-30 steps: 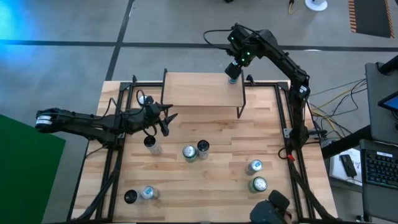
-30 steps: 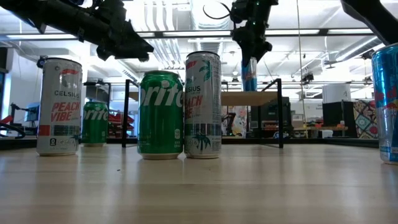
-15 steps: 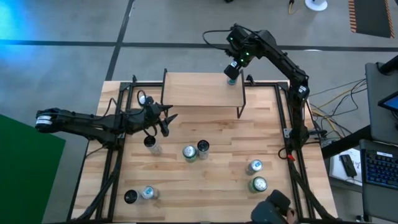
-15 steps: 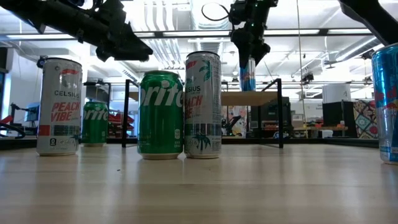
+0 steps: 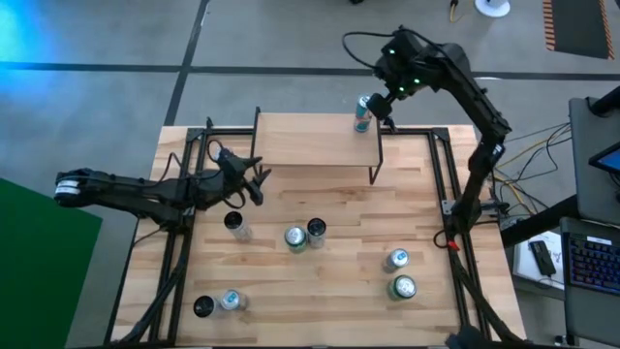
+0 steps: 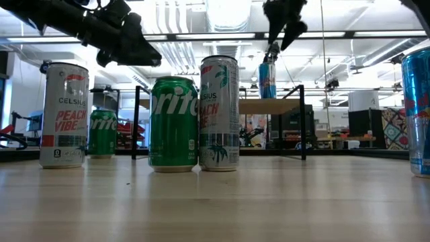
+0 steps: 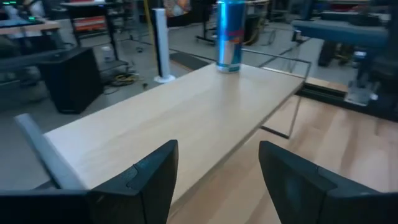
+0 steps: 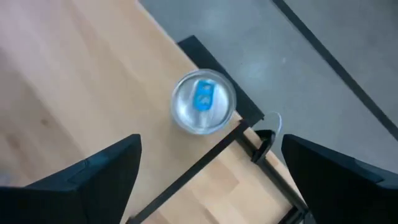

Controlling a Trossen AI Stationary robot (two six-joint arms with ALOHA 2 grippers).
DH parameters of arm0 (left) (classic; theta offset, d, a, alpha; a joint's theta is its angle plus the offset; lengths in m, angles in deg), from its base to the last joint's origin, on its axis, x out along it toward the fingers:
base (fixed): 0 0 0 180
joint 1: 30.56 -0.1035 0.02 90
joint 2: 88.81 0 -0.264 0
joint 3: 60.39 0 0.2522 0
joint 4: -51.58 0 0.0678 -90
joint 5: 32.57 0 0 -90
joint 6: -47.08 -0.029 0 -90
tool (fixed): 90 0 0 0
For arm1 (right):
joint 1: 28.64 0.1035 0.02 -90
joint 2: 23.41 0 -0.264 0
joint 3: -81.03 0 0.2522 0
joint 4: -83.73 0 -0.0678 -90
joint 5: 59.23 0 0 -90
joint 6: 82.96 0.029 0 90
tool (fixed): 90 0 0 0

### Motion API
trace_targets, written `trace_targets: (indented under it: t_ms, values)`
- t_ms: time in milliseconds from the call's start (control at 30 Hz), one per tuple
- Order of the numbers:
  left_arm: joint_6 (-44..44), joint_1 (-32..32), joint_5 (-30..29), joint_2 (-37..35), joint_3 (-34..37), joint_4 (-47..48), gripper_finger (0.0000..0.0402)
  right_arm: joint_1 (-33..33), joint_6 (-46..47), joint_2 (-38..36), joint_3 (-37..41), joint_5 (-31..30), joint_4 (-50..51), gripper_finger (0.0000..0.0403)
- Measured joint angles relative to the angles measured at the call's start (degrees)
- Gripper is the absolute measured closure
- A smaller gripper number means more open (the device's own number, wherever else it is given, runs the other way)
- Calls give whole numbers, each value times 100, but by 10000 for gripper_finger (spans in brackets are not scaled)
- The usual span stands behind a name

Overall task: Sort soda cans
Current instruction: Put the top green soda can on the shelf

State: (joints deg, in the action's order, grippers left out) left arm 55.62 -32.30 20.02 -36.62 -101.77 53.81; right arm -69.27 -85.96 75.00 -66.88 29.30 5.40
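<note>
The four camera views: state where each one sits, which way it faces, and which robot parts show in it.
High view: overhead, straight down on the table; both arms show.
Low view: table height, level past the green can; both arms overhead.
Left wrist view: along the raised shelf toward the blue can, past the open left gripper.
Right wrist view: down on that blue can, between the open right gripper.
All four share it.

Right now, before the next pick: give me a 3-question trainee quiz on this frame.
1. True or false: the right claw grips the blue can on the raised shelf.
2. Where does the blue can stand? A) shelf's middle B) shelf's far right corner C) main table
3. Fill in: the left claw is open and holds ____.

Key: 1 false, it is open and clear above the can. 2 B. 3 nothing.
</note>
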Motion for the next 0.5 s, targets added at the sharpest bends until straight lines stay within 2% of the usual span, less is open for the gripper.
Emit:
trace_targets:
  t_ms: [100, 200, 367, 500]
  values:
    - [137, 49, -105, -100, -6, 263, 192, 140, 47, -392, 261, 274, -58, 26]
    - [306, 68, -130, -258, -128, 677, 192, 370, 53, -996, 894, 299, -411, 26]
    - [508, 186, -755, -442, -152, 1075, 192, 702, 265, -2144, 2543, 299, -1529, 26]
    - [572, 195, -852, -462, -116, 1087, 192, 884, 319, -2967, 3971, 297, -2361, 26]
